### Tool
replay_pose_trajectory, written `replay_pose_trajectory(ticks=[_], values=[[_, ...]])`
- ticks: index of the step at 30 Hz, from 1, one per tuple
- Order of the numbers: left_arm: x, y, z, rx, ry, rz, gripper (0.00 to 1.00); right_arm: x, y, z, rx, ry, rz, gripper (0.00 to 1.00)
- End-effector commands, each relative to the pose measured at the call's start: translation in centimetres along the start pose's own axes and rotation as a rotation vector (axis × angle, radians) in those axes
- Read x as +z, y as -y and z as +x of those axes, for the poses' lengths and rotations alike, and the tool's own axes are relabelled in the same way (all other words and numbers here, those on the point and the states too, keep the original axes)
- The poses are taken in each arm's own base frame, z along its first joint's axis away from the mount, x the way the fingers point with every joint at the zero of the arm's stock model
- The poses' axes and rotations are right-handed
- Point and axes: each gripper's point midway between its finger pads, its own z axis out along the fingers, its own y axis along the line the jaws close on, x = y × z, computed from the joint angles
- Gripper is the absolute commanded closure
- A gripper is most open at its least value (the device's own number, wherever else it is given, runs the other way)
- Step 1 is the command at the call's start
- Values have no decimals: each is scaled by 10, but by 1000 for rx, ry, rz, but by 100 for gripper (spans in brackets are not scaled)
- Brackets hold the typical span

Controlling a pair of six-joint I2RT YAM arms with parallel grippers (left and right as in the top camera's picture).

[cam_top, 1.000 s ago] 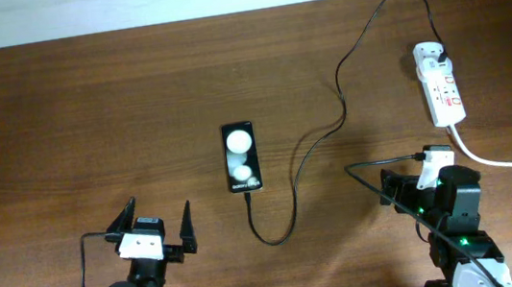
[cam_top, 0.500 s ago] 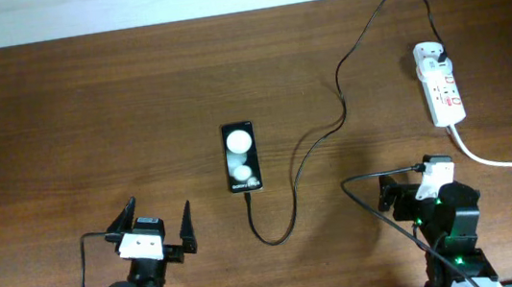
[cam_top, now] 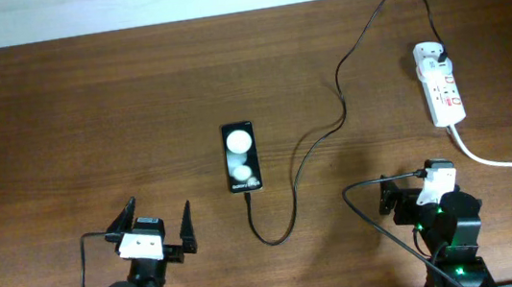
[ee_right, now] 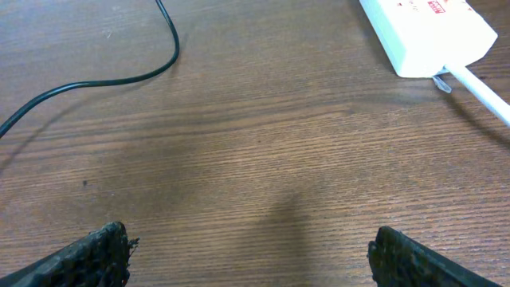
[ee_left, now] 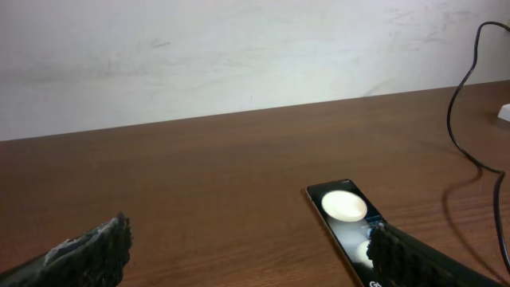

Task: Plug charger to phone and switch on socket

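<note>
Left claw [cam_top: 159, 215] and right claw [ee_right: 255, 255] both spread wide and empty, at the brown wooden worktop's [cam_top: 88, 114] near edge.
The small black glossy smartphone [cam_top: 243, 156] lies mid-worktop with bare wood all round. The thin black charger cable [cam_top: 341, 90] meets its near end and runs back to the white power strip [cam_top: 441, 84] at far right.
</note>
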Motion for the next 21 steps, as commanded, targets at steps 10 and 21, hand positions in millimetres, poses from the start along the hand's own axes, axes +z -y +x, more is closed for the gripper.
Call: replay_pose_trajectory(ticks=[10,21], values=[[0,-1,1,19,-1,-7,1,-11,-1,-2,-11,33,3,1],[0,-1,1,19,-1,-7,1,-18,-6,-20,-26,116,-13,1]])
